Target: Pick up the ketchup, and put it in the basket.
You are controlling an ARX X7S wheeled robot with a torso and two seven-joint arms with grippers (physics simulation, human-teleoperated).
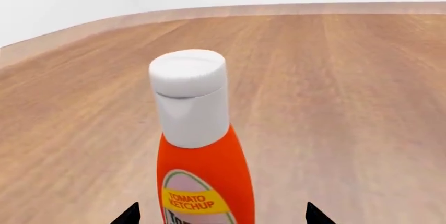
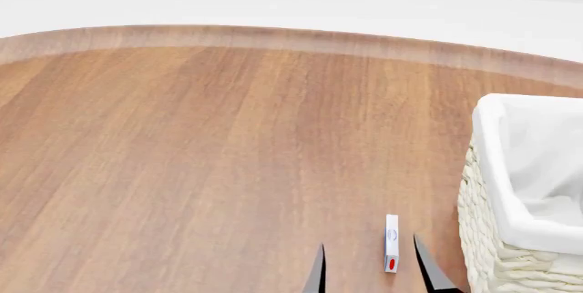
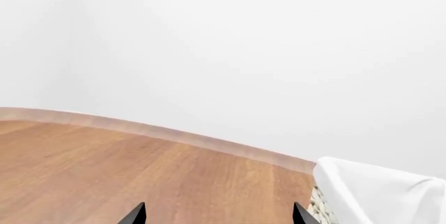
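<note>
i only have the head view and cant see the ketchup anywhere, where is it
Observer: The left wrist view has it. The ketchup stands upright on the table.
Operator: is the left gripper closed on it
Observer: No. The left gripper is open, one tip on each side of the bottle's lower body, with a gap on both sides.
Operator: and the right one, carrying anything
Observer: No. In the right wrist view the right gripper is open with nothing between its tips.

The basket (image 2: 510,238) stands on the bench (image 2: 201,156); a small box (image 2: 392,243) lies on the bench just left of the basket.
</note>
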